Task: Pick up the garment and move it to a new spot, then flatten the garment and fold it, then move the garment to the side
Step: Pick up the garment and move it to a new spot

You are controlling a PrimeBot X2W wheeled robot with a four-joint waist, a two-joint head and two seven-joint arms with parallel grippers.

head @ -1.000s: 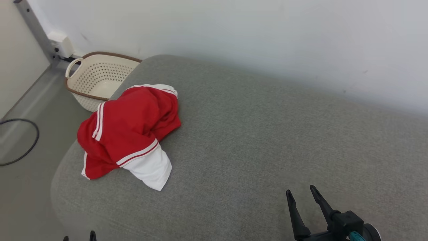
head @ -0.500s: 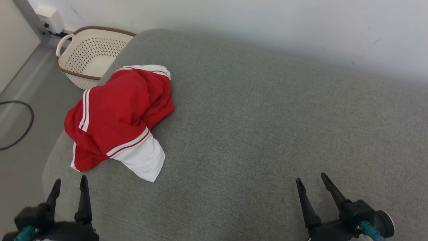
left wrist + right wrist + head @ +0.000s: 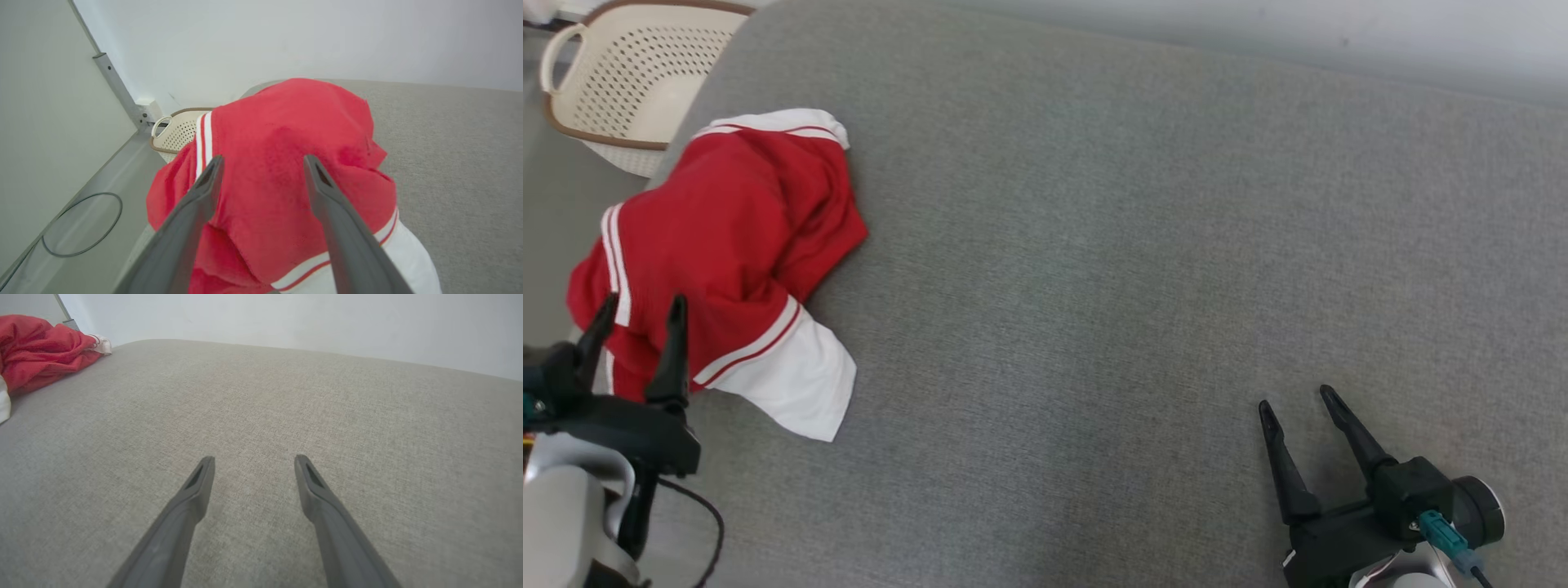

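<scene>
Head's dipped, so the whole view has slid. The garment (image 3: 727, 220) hasn't budged: it's heaped at the left end of the cushion (image 3: 1094, 245), near the basket (image 3: 629, 73). The real move is my left gripper (image 3: 643, 300) — up from the bottom edge, fingers spread, framing the red cloth. Right gripper (image 3: 1295, 398) is spread too, idle over bare cushion — I reckon pickup's next.

seat: grey fabric cushion (image 3: 1135, 245) | wall (image 3: 286, 36): white | floor (image 3: 81, 192): grey | basket (image 3: 629, 73): cream, perforated
</scene>
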